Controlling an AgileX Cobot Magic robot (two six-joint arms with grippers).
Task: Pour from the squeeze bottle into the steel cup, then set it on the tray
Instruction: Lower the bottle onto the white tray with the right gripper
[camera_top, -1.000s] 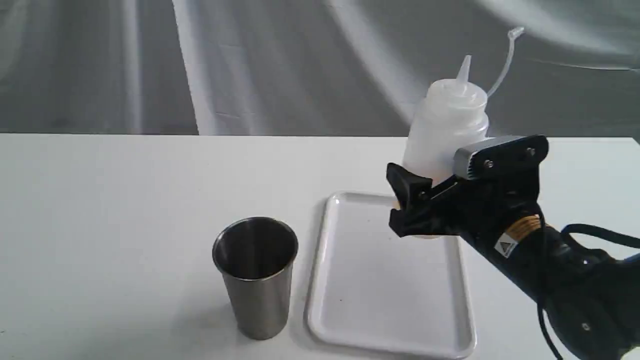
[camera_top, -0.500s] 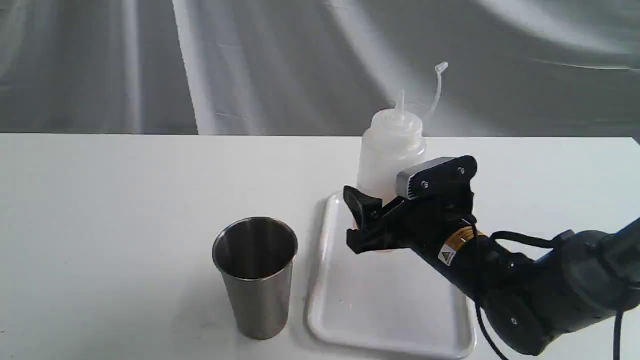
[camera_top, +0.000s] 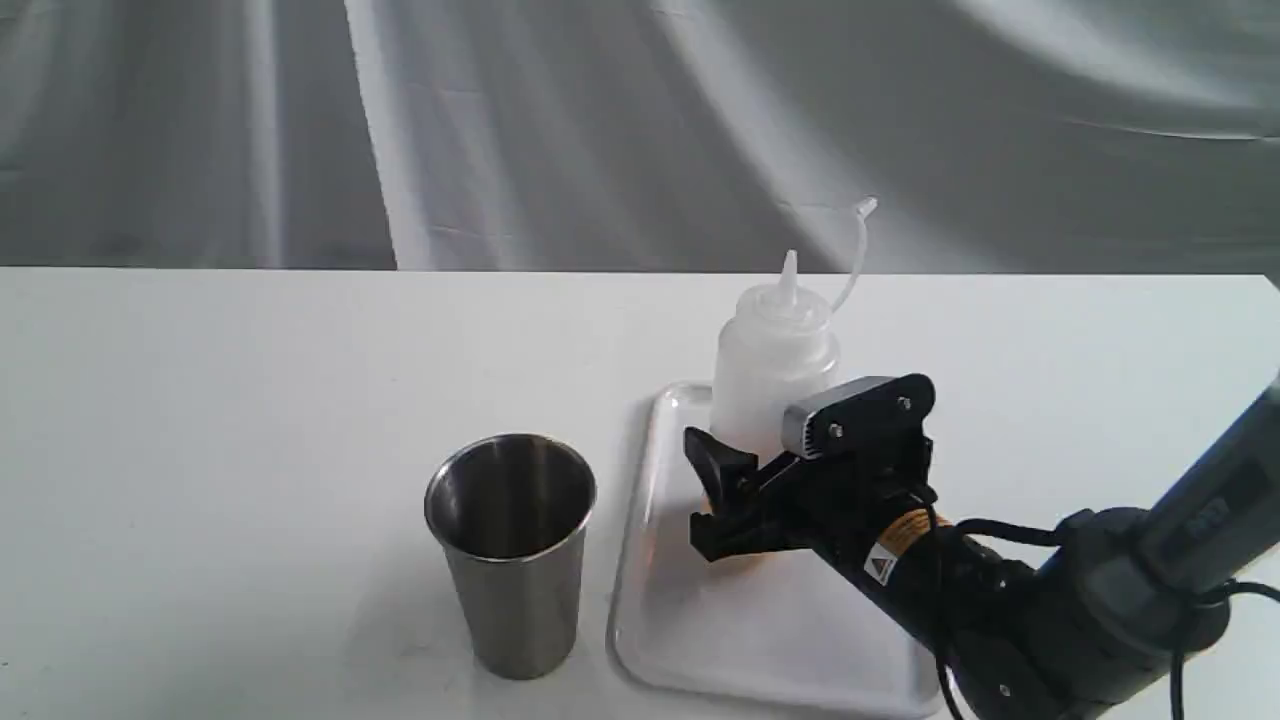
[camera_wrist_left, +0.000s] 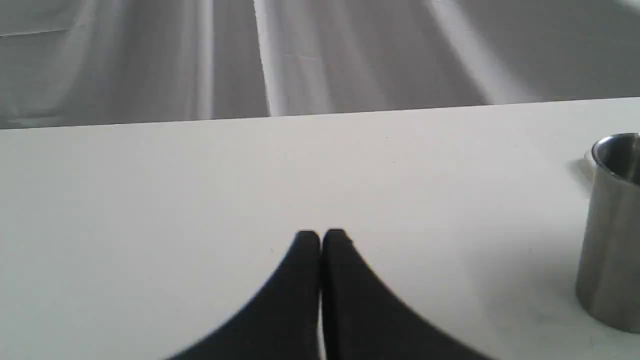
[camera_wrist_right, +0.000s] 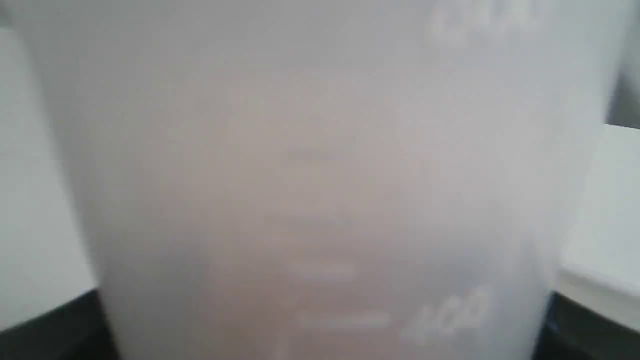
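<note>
Grasping: right end effector (camera_top: 735, 495) clamps translucent white squeeze bottle (camera_top: 770, 370), amber liquid inside, upright over white rectangular tray (camera_top: 780, 635).
Steel cup (camera_top: 515, 570): shiny, beside tray.
Left end effector (camera_wrist_left: 320, 236): clenched, empty.

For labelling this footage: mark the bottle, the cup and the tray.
bottle (camera_top: 772, 380), exterior view, on the upper body below the shoulder.
cup (camera_top: 515, 600), exterior view, on the outer wall.
tray (camera_top: 770, 625), exterior view, on the bare floor.

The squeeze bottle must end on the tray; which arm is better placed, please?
Right: the right gripper holds the squeeze bottle upright at the tray; the left gripper is shut, nearer the steel cup.
</note>
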